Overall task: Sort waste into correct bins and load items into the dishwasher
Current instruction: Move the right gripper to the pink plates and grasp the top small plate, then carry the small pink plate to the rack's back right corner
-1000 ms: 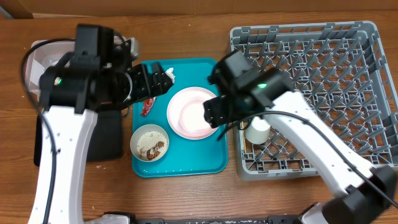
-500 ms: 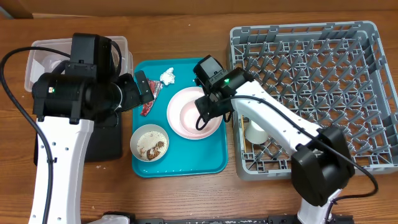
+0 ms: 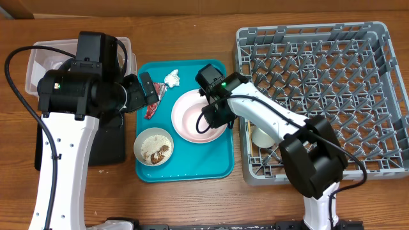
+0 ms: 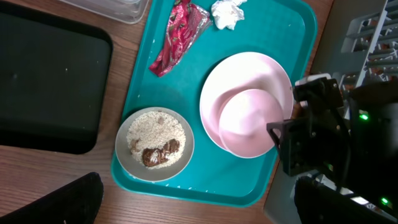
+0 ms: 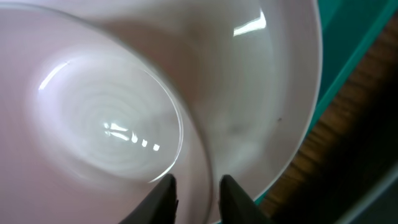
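Observation:
A pale pink bowl (image 3: 195, 116) sits in the round pink plate (image 3: 181, 126) on the teal tray. My right gripper (image 3: 215, 116) is down at the bowl's right side, its jaws straddling the bowl's wall (image 5: 155, 93) and closing on it (image 5: 199, 196). Hovering over the tray's left edge, my left gripper (image 3: 147, 92) is wide open and holds nothing (image 4: 199, 208). Beside it lies the red wrapper (image 3: 153, 106) (image 4: 180, 34). The white tissue (image 3: 172, 78) is at the tray's back. A cream bowl (image 3: 154, 145) holds rice scraps (image 4: 155, 134). The white cup (image 3: 263, 135) stands in the grey rack (image 3: 358, 51).
The clear tub (image 3: 38, 61) stands at the back left, partly under my left arm. The black tray (image 3: 112, 144) lies in front of it, next to the teal tray (image 3: 192, 169). The rack fills the right side of the wooden table.
My right gripper moved down onto the pink bowl and its jaws narrowed on the wall. My left gripper drew back slightly and opened fully.

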`<action>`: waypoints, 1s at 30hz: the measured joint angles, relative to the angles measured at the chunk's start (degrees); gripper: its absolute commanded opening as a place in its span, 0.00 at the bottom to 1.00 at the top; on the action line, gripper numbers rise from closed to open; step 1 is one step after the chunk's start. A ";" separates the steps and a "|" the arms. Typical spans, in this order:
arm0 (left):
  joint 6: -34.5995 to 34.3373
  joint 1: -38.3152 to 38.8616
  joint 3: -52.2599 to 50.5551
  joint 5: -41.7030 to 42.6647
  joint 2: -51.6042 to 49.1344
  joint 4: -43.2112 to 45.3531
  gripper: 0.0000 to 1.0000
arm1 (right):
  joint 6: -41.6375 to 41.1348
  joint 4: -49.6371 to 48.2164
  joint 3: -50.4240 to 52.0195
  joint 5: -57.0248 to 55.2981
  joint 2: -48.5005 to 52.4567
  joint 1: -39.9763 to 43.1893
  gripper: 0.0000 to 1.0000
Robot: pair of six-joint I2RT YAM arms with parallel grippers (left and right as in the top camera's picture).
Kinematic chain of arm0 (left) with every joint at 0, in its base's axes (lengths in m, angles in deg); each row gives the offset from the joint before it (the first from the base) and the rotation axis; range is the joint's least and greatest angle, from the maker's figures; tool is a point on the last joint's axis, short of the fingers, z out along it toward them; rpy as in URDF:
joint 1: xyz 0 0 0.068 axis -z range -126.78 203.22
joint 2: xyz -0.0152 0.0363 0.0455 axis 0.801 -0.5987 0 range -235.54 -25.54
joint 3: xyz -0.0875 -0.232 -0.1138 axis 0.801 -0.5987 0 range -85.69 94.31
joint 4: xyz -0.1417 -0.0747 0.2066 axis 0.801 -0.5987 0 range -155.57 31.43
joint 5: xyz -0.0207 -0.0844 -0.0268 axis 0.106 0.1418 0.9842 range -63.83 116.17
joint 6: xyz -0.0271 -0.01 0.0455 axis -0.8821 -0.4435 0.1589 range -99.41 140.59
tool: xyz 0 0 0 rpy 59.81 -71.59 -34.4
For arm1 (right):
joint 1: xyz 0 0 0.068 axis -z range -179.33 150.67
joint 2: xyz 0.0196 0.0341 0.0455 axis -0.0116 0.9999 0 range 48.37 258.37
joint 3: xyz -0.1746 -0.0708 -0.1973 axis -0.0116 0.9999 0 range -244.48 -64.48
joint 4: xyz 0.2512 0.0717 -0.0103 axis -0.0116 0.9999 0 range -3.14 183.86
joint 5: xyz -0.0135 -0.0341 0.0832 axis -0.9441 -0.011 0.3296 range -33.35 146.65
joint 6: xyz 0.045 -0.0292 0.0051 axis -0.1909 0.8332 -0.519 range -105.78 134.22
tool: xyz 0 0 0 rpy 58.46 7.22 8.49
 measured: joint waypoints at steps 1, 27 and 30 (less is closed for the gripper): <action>0.00 0.00 0.00 0.00 0.00 0.00 1.00 | 0.13 0.04 0.00 -0.02 0.42 -0.02 0.19; 0.00 0.00 0.00 -0.22 0.00 0.00 1.00 | -8.66 7.17 -11.87 -13.99 -9.01 0.31 0.04; 0.00 0.00 0.00 -0.24 0.00 0.00 1.00 | -11.98 7.06 -13.00 -21.51 -13.16 1.60 0.04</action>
